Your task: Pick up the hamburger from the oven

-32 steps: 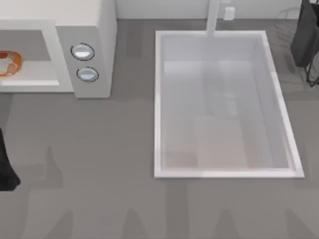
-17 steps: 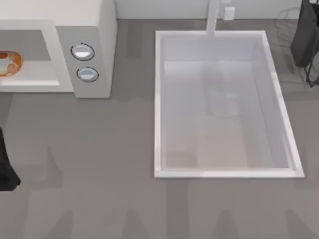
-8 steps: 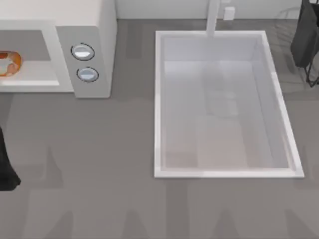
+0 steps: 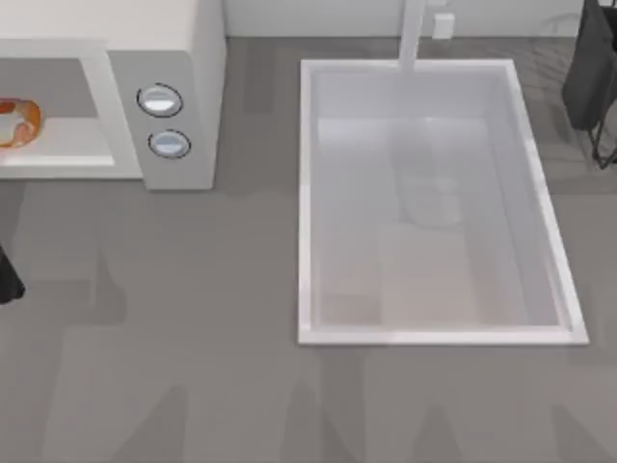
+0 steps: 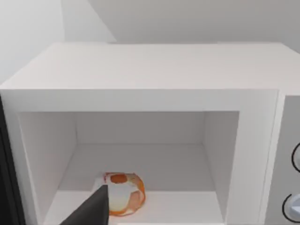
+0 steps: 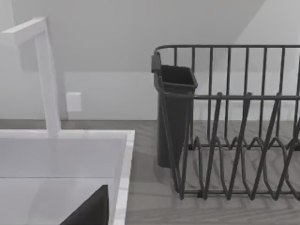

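The hamburger point(image 4: 14, 122) lies on the floor of the oven's cavity, at the top view's far left edge. The oven point(image 4: 188, 58) is a white box with two round knobs point(image 4: 160, 100) on its right panel. In the left wrist view the hamburger point(image 5: 124, 193) sits near the front of the open cavity of the oven point(image 5: 140, 65). A dark part of my left gripper point(image 5: 91, 211) points at the hamburger from just outside the cavity, short of it. My left arm point(image 4: 8, 275) is at the left edge, in front of the oven.
A large white sink basin point(image 4: 308, 193) with a faucet point(image 4: 413, 34) fills the middle and right of the table. A dark wire dish rack point(image 6: 234, 140) with a cutlery holder point(image 6: 173, 108) stands at the back right.
My left arm has moved up the left edge toward the oven, so less of it shows in the top view. The hamburger and the rest have not moved.
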Available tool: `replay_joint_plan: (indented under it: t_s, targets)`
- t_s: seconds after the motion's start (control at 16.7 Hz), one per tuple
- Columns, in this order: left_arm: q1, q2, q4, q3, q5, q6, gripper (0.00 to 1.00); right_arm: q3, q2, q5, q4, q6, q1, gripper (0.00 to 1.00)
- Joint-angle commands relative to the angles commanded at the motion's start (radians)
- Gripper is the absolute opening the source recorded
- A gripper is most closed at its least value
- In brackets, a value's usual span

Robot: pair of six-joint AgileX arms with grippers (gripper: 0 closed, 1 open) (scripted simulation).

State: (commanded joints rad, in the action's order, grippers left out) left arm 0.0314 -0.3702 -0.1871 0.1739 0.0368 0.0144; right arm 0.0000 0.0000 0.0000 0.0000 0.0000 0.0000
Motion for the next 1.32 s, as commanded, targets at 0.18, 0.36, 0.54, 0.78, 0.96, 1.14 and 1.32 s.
replay_joint_plan:
  t_s: [0.18,0.36,0.54,0.78,0.96,1.14,1.32]
  targets:
    - [0.022,-0.291,-0.133,0.124,0.026,0.01,1.0,0.0,0.0,0.0,0.0,0.0,0.0,1.0]
    - [0.047,-0.628,-0.282,0.262,0.055,0.022,1.0,0.0,0.0,0.0,0.0,0.0,0.0,1.0]
    - [0.073,-0.986,-0.435,0.404,0.086,0.033,1.0,0.0,0.0,0.0,0.0,0.0,0.0,1.0]
    - [0.105,-1.444,-0.627,0.583,0.123,0.048,1.0,0.0,0.0,0.0,0.0,0.0,0.0,1.0]
    - [0.126,-1.739,-0.75,0.697,0.148,0.058,1.0,0.0,0.0,0.0,0.0,0.0,0.0,1.0]
    - [0.142,-1.959,-0.844,0.785,0.166,0.065,1.0,0.0,0.0,0.0,0.0,0.0,0.0,1.0]
    - [0.151,-2.087,-0.903,0.839,0.177,0.069,1.0,0.0,0.0,0.0,0.0,0.0,0.0,1.0]
